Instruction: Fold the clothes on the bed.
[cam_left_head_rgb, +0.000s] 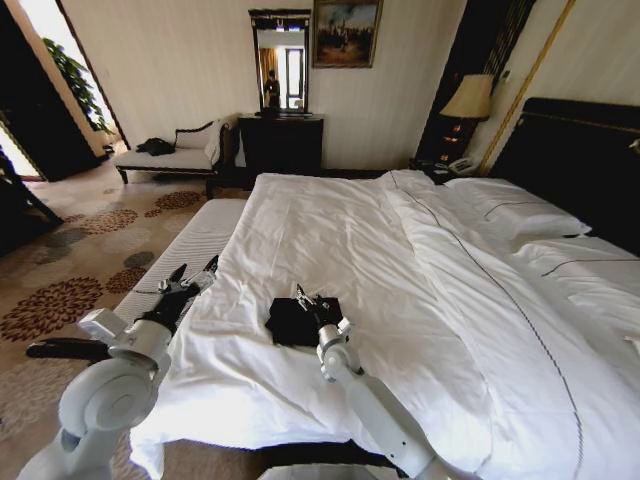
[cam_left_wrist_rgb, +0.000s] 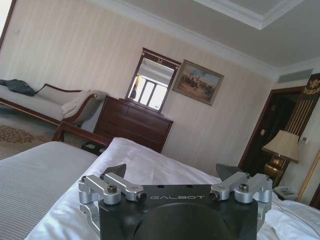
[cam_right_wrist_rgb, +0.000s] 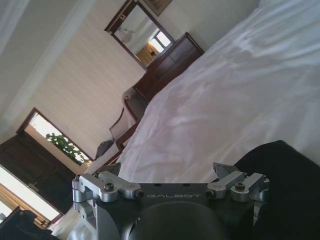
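Near the foot of the bed, on smooth white duvet: black T-shirt, soft fabric bunched into a compact, roughly square bundle. Right gripper directly over the bundle's far edge, metal fingers spread, nothing pinched; right wrist view has dark cloth just beside one fingertip. Left gripper off the bed's left edge, above the ribbed pale bench, fingers spread wide and empty. Bedding lightly creased, thin dark piping along the folded cover. Dark wooden dresser with framed mirror against the striped far wall.
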